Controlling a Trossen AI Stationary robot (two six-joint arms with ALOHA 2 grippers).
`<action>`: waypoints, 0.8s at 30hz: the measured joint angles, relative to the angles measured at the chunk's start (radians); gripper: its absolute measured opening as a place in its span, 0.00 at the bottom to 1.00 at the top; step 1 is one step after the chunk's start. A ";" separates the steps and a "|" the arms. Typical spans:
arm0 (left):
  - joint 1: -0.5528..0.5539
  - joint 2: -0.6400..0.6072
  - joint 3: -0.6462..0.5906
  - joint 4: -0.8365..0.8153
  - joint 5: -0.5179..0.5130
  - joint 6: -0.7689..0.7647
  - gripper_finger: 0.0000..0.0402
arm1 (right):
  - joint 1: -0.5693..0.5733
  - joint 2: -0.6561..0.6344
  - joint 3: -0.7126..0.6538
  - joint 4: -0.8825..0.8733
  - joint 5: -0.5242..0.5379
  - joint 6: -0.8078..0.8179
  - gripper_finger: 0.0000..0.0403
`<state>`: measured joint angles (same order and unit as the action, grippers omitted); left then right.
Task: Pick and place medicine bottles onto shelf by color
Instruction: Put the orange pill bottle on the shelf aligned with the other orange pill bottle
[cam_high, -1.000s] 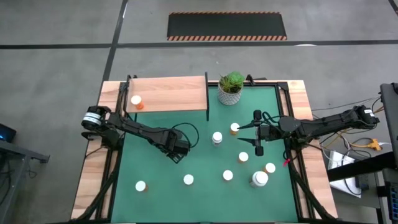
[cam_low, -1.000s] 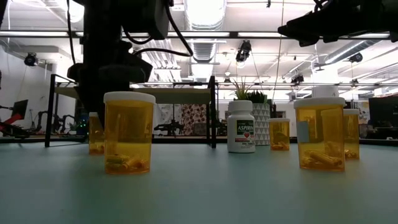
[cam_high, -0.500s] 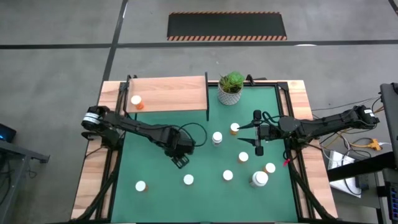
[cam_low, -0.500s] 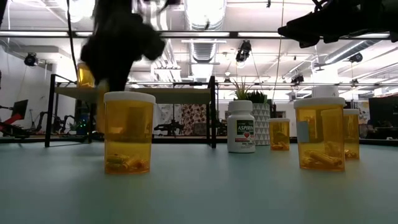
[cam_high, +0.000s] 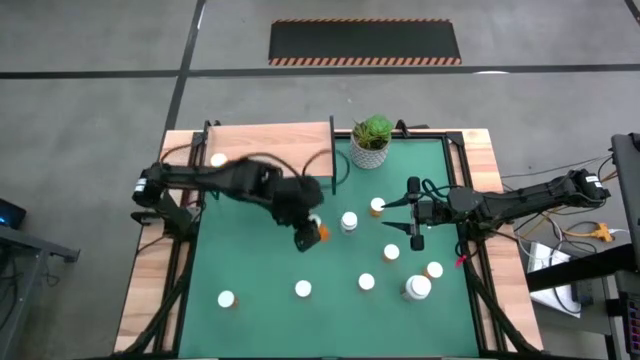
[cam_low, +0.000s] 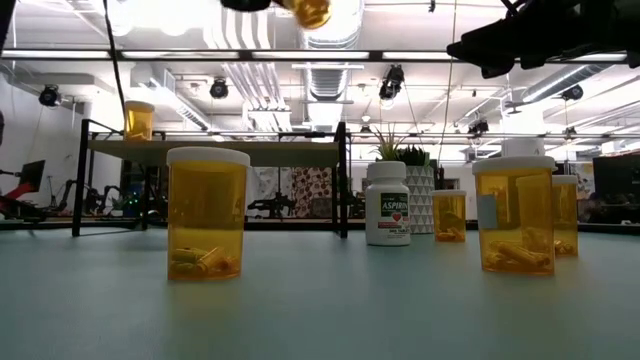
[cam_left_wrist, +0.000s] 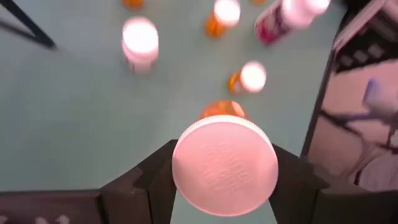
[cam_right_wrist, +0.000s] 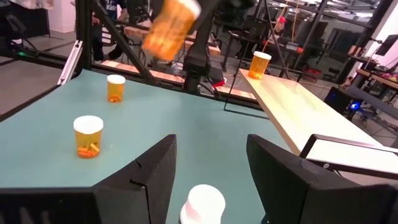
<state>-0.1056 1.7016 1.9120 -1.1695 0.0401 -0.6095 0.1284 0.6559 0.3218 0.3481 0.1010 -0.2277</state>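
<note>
White "ASPIRIN" bottle (cam_low: 387, 203) on mat (cam_low: 320, 300)

The high view is looking straight down on the whole green mat (cam_high: 250, 280). The low view is looking level across it from table height, close up, sharing the shelf (cam_high: 270, 150), upper left.

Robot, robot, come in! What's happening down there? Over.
Left end effector shut on orange bottle, lifted above the mat. Right end effector open, empty, hovering over the mat's right side. One orange bottle on shelf. Path looks clear. Over.

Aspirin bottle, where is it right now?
High view: the white aspirin bottle stands mid-table, between the left gripper and an orange bottle beside the right gripper.
</note>
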 joint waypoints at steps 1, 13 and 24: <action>0.016 0.000 0.021 -0.007 -0.004 0.019 0.45 | 0.000 0.000 0.000 0.000 0.000 0.000 0.46; 0.398 -0.001 0.207 -0.294 -0.133 0.321 0.45 | 0.000 0.000 0.000 0.006 0.000 -0.010 0.46; 0.797 -0.006 0.144 -0.351 -0.146 0.445 0.45 | 0.000 0.000 0.000 -0.001 0.001 0.003 0.46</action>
<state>0.6911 1.6958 2.0560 -1.5204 -0.1062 -0.1645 0.1285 0.6559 0.3218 0.3475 0.1017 -0.2247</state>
